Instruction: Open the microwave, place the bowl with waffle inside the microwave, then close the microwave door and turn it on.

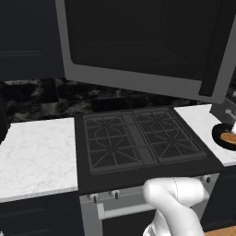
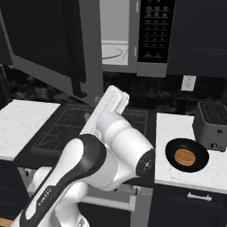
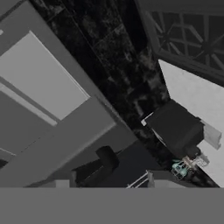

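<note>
Right base view gives me the microwave [image 2: 133, 37] with its door [image 2: 48, 48] swung wide. I see the bowl [image 2: 187, 155] holding the waffle [image 2: 185, 157] on the right worktop [image 2: 177, 128], beside the toaster [image 2: 213, 125]. I cannot tell how the claw stands.

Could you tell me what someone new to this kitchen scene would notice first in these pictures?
Most striking is the microwave door, swung wide open above the black gas stove, leaving the pale inside of the microwave bare. Next comes the black bowl with the golden waffle in it, on the white counter right of the stove, just in front of a dark grey toaster.
</note>
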Motion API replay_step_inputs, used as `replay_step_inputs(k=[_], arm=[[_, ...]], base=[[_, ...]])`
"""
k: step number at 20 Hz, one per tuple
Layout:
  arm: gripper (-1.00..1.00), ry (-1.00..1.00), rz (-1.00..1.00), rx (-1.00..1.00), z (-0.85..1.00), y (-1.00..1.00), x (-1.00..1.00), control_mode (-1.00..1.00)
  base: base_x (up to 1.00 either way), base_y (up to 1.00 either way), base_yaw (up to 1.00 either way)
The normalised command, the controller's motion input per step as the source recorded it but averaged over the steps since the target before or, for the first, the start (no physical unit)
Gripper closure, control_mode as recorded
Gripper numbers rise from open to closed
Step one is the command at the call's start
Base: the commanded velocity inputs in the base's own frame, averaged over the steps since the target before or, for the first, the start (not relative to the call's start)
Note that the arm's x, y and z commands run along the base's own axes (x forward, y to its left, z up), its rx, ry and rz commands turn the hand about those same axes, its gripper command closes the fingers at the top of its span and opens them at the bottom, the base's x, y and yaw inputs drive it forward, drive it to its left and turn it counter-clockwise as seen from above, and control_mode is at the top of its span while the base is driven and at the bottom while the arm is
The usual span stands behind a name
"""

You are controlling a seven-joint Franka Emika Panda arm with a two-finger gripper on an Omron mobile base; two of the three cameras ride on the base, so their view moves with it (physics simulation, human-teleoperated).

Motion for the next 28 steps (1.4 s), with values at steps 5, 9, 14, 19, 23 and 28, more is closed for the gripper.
replay_step_inputs(k=[5, 9, 14, 19, 23, 28], arm=[[-1.0, 0.08, 0.05, 0.0, -0.26, -0.86, 0.65, -1.0], [-1.0, 0.16, 0.21, 0.09, -0.09, -0.85, 1.0, -1.0], [-1.0, -0.01, 0.35, 0.05, 0.07, -0.2, 0.87, -1.0], [-1.0, -0.11, 0.47, -0.15, 0.0, 0.94, 0.25, -1.0], [-1.0, -0.14, 0.38, -0.27, 0.0, 1.0, -0.75, -1.0], [-1.0, -0.14, 0.32, -0.2, 0.0, 1.0, -1.0, -1.0]], base=[[0.0, 0.0, 0.0], [0.0, 0.0, 0.0], [0.0, 0.0, 0.0], [0.0, 0.0, 0.0], [0.0, 0.0, 0.0], [0.0, 0.0, 0.0]])
